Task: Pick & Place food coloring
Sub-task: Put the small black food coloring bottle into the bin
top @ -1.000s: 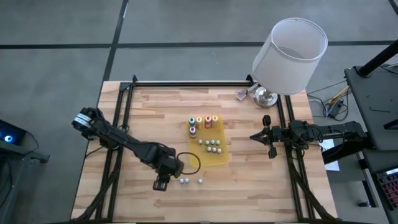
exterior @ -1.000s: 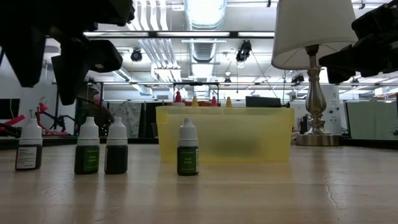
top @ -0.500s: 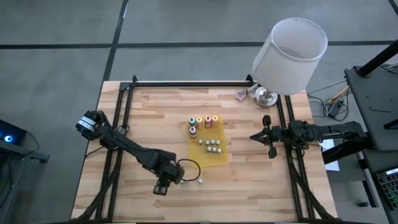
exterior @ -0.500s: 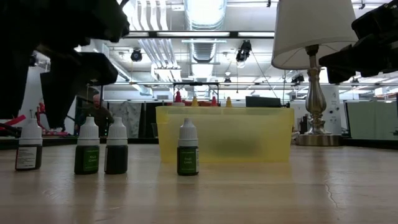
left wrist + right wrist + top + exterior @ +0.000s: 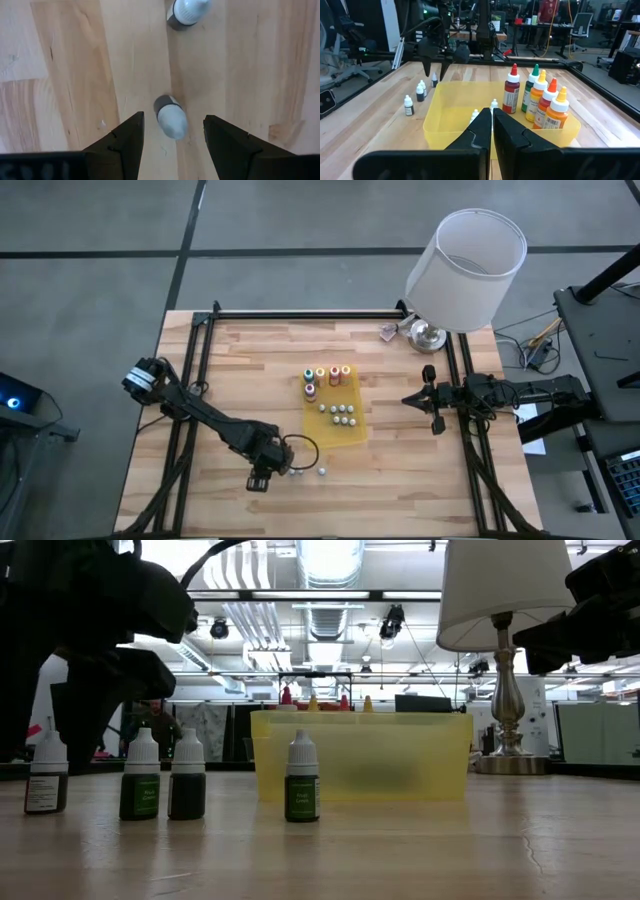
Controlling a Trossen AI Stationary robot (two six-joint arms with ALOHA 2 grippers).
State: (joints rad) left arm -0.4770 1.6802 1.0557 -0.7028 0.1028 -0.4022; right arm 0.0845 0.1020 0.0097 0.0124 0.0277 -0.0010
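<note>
The food coloring bottles (image 5: 326, 376), with coloured caps, stand upright at the far end of a yellow tray (image 5: 350, 435); in the right wrist view the food coloring bottles (image 5: 535, 100) are red, green and orange. Several small white-capped dropper bottles (image 5: 140, 785) with dark contents stand on the table near its near edge. My left gripper (image 5: 262, 477) is low over them and open. Its fingers stand on either side of one dropper bottle (image 5: 170, 116) without touching it. My right gripper (image 5: 432, 402) waits shut (image 5: 492, 120) at the table's right edge.
More white-capped dropper bottles (image 5: 340, 413) stand inside the tray. Another dropper bottle (image 5: 187, 10) stands just beyond the one between my left fingers, and one (image 5: 302, 785) stands apart toward the tray. A lamp with a white shade (image 5: 465, 255) stands at the far right corner.
My left gripper has moved down toward the dropper bottles by the near edge, coming low around the leftmost one. The bottles and my right arm have kept still.
</note>
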